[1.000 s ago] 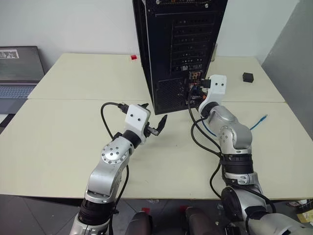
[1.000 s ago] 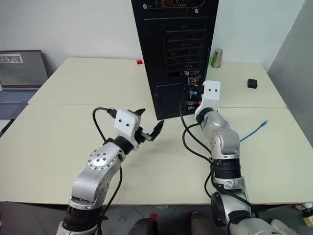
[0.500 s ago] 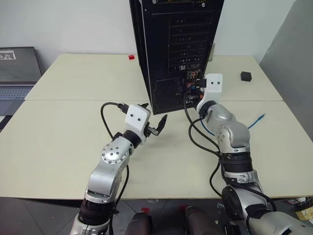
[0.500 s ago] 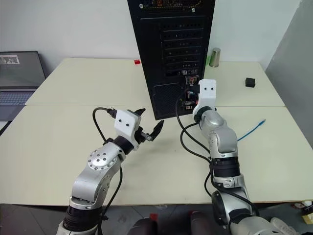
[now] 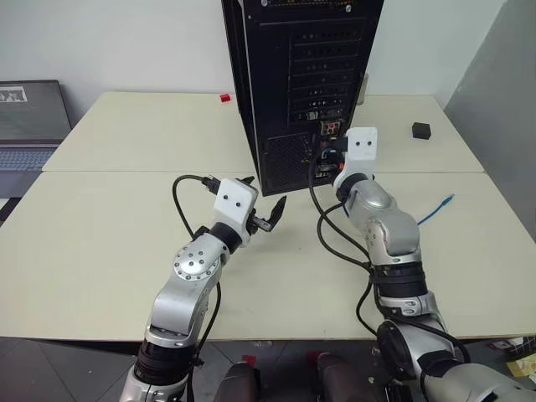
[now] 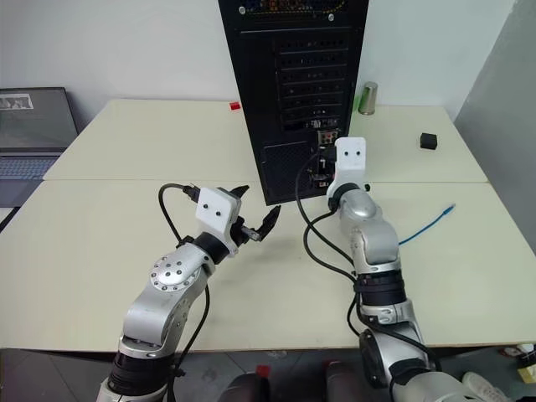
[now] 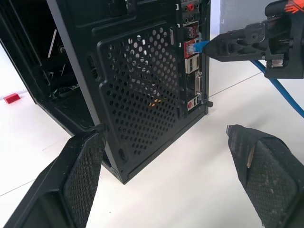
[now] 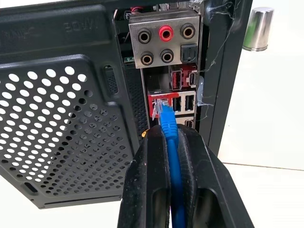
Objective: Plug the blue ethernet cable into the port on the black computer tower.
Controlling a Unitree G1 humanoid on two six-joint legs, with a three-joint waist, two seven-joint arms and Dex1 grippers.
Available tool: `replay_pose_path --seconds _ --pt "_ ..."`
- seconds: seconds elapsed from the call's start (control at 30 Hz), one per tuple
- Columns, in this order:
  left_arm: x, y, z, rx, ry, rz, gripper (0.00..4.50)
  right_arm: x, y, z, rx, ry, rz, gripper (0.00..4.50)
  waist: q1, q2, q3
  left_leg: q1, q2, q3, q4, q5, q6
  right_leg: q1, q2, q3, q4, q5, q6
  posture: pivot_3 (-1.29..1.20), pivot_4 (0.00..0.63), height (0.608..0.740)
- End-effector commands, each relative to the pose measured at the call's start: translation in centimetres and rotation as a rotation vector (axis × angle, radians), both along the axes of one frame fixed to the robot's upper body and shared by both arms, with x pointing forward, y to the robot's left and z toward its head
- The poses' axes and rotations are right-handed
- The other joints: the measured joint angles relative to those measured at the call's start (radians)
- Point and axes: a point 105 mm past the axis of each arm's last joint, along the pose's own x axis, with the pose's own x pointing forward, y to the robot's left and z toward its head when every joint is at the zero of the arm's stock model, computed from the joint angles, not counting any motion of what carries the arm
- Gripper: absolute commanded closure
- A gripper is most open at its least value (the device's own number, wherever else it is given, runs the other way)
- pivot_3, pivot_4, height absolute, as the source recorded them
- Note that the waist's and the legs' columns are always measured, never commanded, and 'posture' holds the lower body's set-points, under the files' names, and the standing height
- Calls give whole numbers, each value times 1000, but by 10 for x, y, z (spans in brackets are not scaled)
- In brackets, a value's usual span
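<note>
Right gripper (image 8: 167, 142) clamped on blue ethernet cable (image 8: 169, 130) | plug tip at the port (image 8: 159, 105), straight ahead | you push along its axis | left gripper (image 7: 166, 156) agape.

Setting: an office or robotics lab room set up as a test bench. Two pale cream tables (image 5: 126, 251) pushed together, seam running left to right, against a plain white wall (image 5: 126, 42). A black computer tower (image 6: 293, 92) stands at the far middle with its rear panel facing the near side: perforated slot covers, mesh vent, coloured jacks. An open grey laptop (image 5: 29, 121) sits at the far left, off the main tables. Far right: a small metal cylinder (image 6: 369, 98) and a small black box (image 6: 431, 140). A small red block (image 5: 227, 98) lies left of the tower. A grey partition (image 5: 502, 126) closes the right side.
</note>
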Motion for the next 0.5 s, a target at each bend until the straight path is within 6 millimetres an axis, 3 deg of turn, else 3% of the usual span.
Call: replay_pose_path --seconds 0.03,0.5 --pt "-2 1 15 -7 -63 1 265 -7 13 20 18 -86 30 4500 0 0 0 0 0 0 0 0 0 0 0 0 0 0 0 0 150 740" --pt "-2 1 15 -4 -63 1 265 -10 28 29 28 -120 48 4500 -7 0 0 -1 0 2 -1 0 0 -2 0 1 0 0 0 0 150 740"
